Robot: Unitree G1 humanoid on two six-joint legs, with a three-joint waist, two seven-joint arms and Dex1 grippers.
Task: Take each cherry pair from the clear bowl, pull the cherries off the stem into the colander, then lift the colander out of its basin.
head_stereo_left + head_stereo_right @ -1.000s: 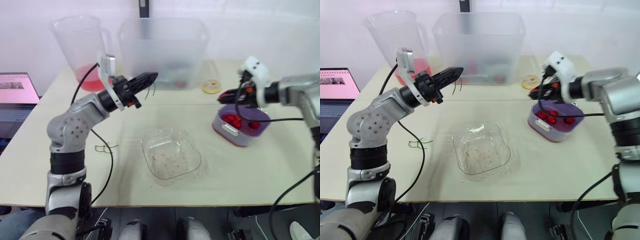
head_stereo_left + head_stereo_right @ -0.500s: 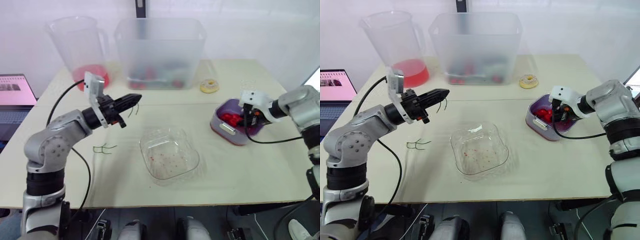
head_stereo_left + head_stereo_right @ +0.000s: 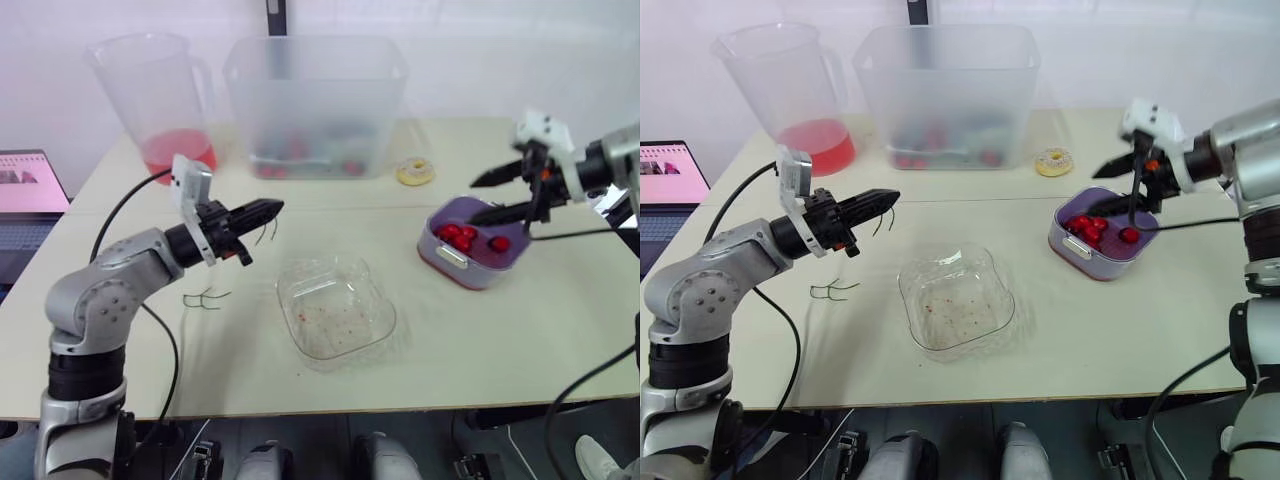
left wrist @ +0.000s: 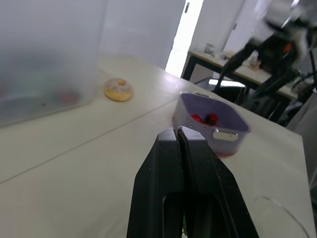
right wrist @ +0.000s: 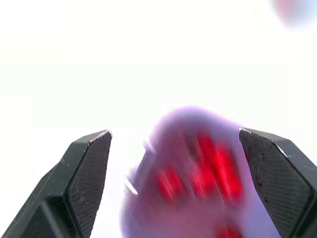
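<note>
lab-like workroom; laptop (image 3: pixel 668 180), pale worktable (image 3: pixel 1110 330), white walls (image 3: pixel 1160 50)

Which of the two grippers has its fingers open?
The right gripper, spread wide by the purple colander; the left gripper is shut on a stem.

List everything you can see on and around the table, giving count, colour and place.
Table: one, beige, under everything.
Jug: one, clear with red liquid, back left.
Tub: one, clear, back centre.
Doughnut: one, yellow, right of the tub.
Laptop: one, screen lit, left edge.
Bowl: one, clear, centre, no cherries inside.
Colander: one, purple, right side.
Cherries: several, red, in the colander.
Loose stems: a few, green, left of the bowl.
Left gripper: black, shut on a stem, left of centre.
Right gripper: black, open, above the colander.
</note>
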